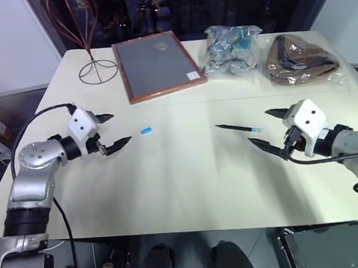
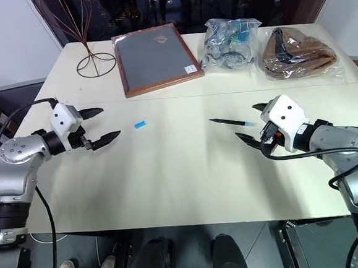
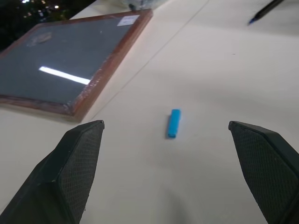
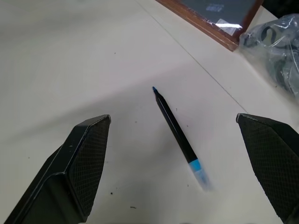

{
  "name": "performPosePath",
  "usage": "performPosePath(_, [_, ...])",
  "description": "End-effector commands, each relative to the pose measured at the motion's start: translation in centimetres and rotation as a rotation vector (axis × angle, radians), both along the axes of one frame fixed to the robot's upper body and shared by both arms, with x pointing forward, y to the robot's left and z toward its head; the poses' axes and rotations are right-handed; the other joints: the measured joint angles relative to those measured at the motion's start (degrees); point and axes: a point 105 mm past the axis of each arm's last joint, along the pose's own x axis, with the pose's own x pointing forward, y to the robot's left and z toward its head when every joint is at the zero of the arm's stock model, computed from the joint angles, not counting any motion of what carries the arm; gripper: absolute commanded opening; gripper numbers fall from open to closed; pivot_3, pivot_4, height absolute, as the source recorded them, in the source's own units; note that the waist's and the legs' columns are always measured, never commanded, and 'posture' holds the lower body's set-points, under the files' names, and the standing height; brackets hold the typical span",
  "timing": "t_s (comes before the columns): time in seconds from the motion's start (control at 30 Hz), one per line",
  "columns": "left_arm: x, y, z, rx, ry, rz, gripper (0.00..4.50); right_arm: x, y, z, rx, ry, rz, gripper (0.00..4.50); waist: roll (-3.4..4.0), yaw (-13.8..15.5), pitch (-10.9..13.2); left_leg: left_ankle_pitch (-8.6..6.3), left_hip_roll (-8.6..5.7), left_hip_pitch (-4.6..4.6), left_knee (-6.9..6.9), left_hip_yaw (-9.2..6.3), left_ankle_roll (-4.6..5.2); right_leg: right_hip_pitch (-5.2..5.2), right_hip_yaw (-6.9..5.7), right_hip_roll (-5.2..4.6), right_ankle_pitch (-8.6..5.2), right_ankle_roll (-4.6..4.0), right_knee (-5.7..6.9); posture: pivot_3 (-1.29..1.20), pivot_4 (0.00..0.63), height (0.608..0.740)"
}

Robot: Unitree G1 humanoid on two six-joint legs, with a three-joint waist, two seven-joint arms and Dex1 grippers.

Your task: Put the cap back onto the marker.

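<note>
Both grippers hang just above the table with their black fingers spread wide and nothing between them: the left gripper (image 1: 108, 129) at the left side, pointing inward toward the middle, and the right gripper (image 1: 266, 127) at the right side, pointing back toward it. They are well apart, and neither touches anything. The cream table (image 1: 183, 189) is the biggest thing here, with a faint seam running across it past the middle. At the far side lies a flat wood-framed board (image 1: 155, 64) with a dark grey face and a small white label at one corner. To its right sit two clear plastic bags side by side: one bag (image 1: 231, 49) stuffed with a jumble of bluish and grey items I can't make out, the other bag (image 1: 300, 59) holding something brown and folded. At the far left corner stands a thin wire stand (image 1: 92, 57) on a round wire base. Nearer the middle, the marker (image 1: 237, 128) lies flat, uncapped, its pointed tip toward the centre and its bluish end just in front of the right gripper's fingers. The cap (image 1: 146, 130), a tiny light-blue cylinder, lies on its side near the left gripper's fingertips, well apart from the marker.
</note>
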Motion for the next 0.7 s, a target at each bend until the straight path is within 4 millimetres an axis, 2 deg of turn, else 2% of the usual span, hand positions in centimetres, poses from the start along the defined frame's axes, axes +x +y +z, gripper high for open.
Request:
performPosePath(0.03, [-0.2,0.0,0.8,-0.002,-0.041,-0.008,4.5,-0.2,0.6,1.2,-0.018,-0.047,0.03,4.46,0.0,0.03,0.0,0.0,0.0,0.0,0.0,0.0,0.0,0.0,0.0,0.0,0.0,0.0,0.0,0.0,0.15,0.74])
performPosePath(0.13, [-0.1,-0.2,1.0,-0.034,-0.038,-0.003,4.5,-0.2,0.6,1.1,-0.018,-0.041,0.034,4.46,0.0,0.09,0.0,0.0,0.0,-0.01,0.02,0.0,0.0,0.0,0.0,0.0,0.0,0.0,0.0,0.0,0.15,0.74])
performPosePath(0.53, [0.3,0.0,-0.2,-0.039,0.014,0.008,4.5,-0.1,0.9,1.0,-0.012,-0.037,0.043,4.46,0.0,0.01,0.0,0.0,0.0,-0.02,0.03,0.0,0.0,0.0,-0.02,0.0,0.0,0.0,0.02,0.0,0.15,0.74])
performPosePath(0.7, [1.0,-0.2,-0.9,-0.062,0.048,0.011,4.5,-0.2,1.1,0.9,-0.011,-0.037,0.045,4.46,0.0,0.08,0.0,0.0,-0.01,-0.03,0.07,-0.01,0.0,0.0,-0.05,0.0,0.0,0.0,0.04,0.0,0.15,0.74])
